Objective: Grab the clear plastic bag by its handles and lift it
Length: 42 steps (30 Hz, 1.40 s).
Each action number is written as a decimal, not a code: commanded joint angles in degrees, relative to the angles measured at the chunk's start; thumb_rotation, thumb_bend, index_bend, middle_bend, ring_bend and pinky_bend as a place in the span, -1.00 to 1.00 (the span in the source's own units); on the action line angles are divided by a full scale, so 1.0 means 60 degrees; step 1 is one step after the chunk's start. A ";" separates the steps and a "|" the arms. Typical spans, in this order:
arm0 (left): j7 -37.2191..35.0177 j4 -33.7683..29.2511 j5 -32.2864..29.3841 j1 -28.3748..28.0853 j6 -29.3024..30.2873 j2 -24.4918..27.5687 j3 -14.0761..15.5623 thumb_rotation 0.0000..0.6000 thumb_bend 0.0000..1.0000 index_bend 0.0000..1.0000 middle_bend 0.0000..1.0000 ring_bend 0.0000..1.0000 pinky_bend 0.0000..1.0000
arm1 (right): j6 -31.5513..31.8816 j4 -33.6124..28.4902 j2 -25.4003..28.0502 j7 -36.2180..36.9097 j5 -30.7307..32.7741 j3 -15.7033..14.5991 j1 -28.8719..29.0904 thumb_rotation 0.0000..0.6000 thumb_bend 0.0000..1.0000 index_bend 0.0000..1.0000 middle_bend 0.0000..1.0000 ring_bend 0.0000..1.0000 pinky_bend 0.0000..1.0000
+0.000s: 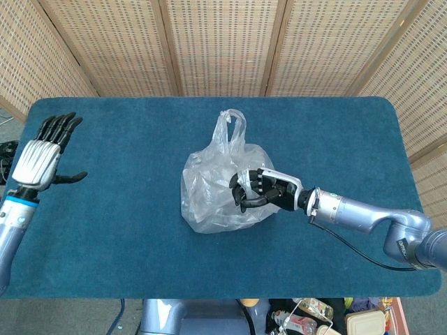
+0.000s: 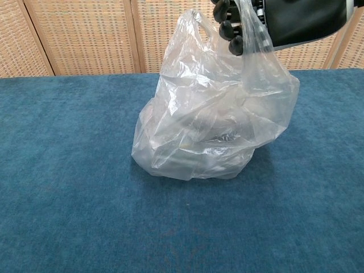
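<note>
Head view showed the clear plastic bag (image 1: 220,192) sitting near the middle of the blue counter (image 1: 126,139), one of its handles (image 1: 229,125) standing loose on the far side. The right hand (image 1: 265,192) was at the bag's near upper side, its fingers (image 1: 244,190) curled around gathered plastic, while the left hand (image 1: 45,150) hovered over the counter's left edge, well apart from the bag, fingers spread and holding nothing. Chest view showed the right hand's dark fingers (image 2: 228,25) closed on a strip of film at the top of the bag (image 2: 210,114), probably a handle, though the clear plastic made that hard to confirm. The bag's base appeared to rest on the counter (image 2: 68,170), so the grasp looked made and the lift itself remained to do.
</note>
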 commanded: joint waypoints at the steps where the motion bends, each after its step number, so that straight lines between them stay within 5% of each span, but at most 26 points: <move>1: 0.0003 0.1387 0.0625 -0.1534 -0.0729 -0.0770 -0.0449 1.00 -0.67 -1.00 -1.00 -1.00 -1.00 | 0.0015 -0.0049 0.0055 -0.0100 -0.0007 -0.0069 -0.0007 1.00 -1.00 -0.13 0.12 -0.01 0.01; 15: -0.0440 0.5120 0.2545 -0.4669 -0.0538 -0.3529 0.0057 1.00 -0.52 -0.78 -1.00 -1.00 -0.99 | 0.0159 0.0386 -0.0107 0.0005 0.0088 -0.0264 -0.0072 1.00 -1.00 -0.13 0.12 -0.01 0.01; 31: -0.0566 0.7513 0.2466 -0.6541 -0.1191 -0.5785 0.0428 1.00 -0.32 -0.72 -1.00 -1.00 -0.98 | 0.0386 0.0949 -0.0260 0.0437 0.0112 -0.0340 -0.0074 1.00 -1.00 -0.13 0.12 -0.01 0.01; 36: -0.0409 0.8057 0.2464 -0.6913 -0.1376 -0.6209 0.0631 1.00 -0.27 -0.48 -1.00 -1.00 -0.98 | 0.0482 0.1052 -0.0245 0.0509 0.0097 -0.0359 -0.0074 1.00 -1.00 -0.13 0.12 -0.01 0.02; 42: -0.0358 0.8528 0.2115 -0.7192 -0.1365 -0.6646 0.0526 1.00 -0.04 0.20 -1.00 -1.00 -0.98 | 0.0551 0.1128 -0.0177 0.0524 0.0119 -0.0394 -0.0103 1.00 -1.00 -0.12 0.12 -0.01 0.01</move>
